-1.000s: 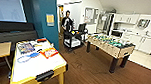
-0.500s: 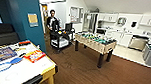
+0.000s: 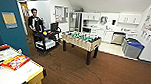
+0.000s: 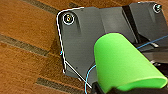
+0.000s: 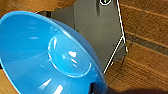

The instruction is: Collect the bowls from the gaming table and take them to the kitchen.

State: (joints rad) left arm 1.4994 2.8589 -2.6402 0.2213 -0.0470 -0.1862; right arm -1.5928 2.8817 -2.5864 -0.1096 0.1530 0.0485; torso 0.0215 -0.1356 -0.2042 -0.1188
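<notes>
The view has swung right since a moment ago: the yellow-rimmed gaming table (image 3: 27, 72) slides to the lower left, the foosball table (image 3: 81, 40) centres, and the white kitchen (image 3: 109, 26) opens at upper right. The right gripper's grasp on the glossy blue bowl (image 5: 50, 57) I cannot tell; likewise the left, near a matte green cup (image 4: 122, 65).

Head view high, facing the kitchen (image 3: 109, 26) afar, both wrist views close above brown floor (image 4: 22, 30)
</notes>
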